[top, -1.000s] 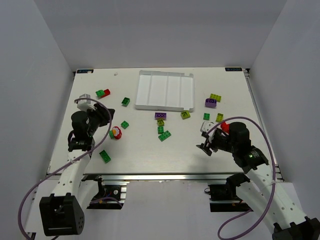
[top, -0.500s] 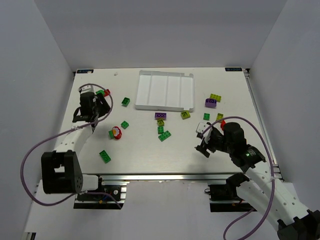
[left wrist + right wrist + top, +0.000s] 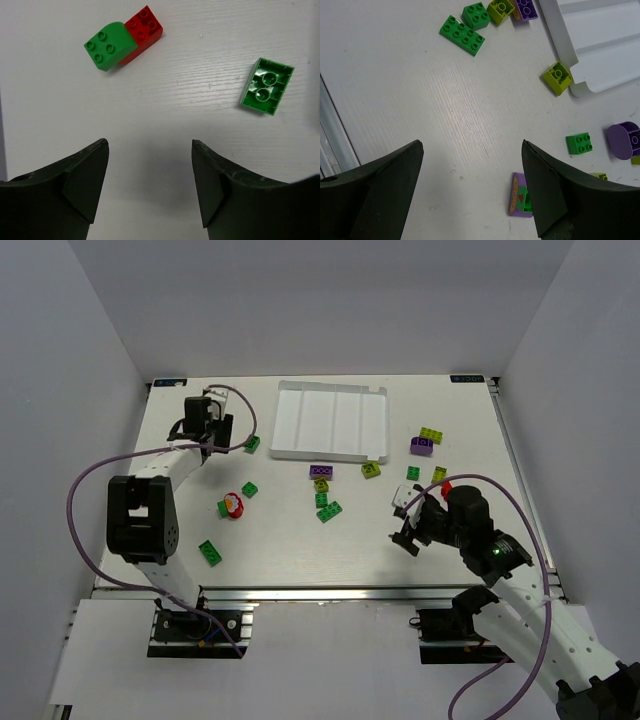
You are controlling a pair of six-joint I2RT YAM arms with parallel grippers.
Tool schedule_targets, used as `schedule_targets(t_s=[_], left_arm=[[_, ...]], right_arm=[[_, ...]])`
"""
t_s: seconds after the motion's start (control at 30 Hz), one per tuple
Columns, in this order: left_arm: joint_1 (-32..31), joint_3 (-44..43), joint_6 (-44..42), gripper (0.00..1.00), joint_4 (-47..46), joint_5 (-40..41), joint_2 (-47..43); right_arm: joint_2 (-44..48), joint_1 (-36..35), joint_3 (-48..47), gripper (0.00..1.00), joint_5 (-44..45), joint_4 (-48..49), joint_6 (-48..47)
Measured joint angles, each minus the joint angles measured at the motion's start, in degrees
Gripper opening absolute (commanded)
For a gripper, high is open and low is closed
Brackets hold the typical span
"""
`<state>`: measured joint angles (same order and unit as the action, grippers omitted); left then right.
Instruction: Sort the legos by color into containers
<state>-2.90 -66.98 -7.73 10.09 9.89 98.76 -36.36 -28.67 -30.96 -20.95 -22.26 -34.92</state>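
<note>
L gripper [image 3: 149, 146], R gripper [image 3: 472, 145] wide, empty; L wrist cam shows green brick [image 3: 266, 86] studs-down, top cam prob. too coarse.

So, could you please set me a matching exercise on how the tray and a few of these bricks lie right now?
Things:
1. white tray
2. red brick
3. green brick left of the tray
4. rounded purple brick

States:
a. lies upside down, hollow side up
b. lies off the tray's right side
c. holds no bricks
d. touches a curved green brick

Pairs: 1-c, 2-d, 3-a, 4-b.
</note>
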Motion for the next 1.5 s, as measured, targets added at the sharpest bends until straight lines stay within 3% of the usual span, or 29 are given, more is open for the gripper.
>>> schedule_targets(t_s=[0.13, 0.33, 0.53, 1.03, 1.23, 1.5], left_arm=[[-0.2, -1.7, -10.6, 0.77, -1.0, -0.3, 3.3], [-0.2, -21.4, -21.6, 0.75, 5.0, 0.3, 18.6], [0.0, -20.6, -28.6, 0.74, 6.8, 1.3, 22.0], [1.7, -26.3, -35.6, 0.77, 4.2, 0.8, 26.0], [3.1, -32.6, -36.1, 0.79, 7.4, -4.0, 31.7], [8.1, -36.2, -36.1, 0.8, 11.5, -9.2, 32.3]], right_arm=[[-0.4, -0.3, 0.0, 0.89, -0.2, 0.0, 0.0], [0.1, -1.4, 0.0, 0.89, -0.2, 0.0, 0.0], [1.2, -1.8, 0.0, 0.89, -0.2, 0.1, 0.0], [1.3, -3.1, 0.0, 0.89, -0.2, 0.1, 0.0], [2.3, -3.3, 0.0, 0.89, -0.2, 0.1, 0.0], [2.8, -4.1, 0.0, 0.89, -0.2, 0.1, 0.0]])
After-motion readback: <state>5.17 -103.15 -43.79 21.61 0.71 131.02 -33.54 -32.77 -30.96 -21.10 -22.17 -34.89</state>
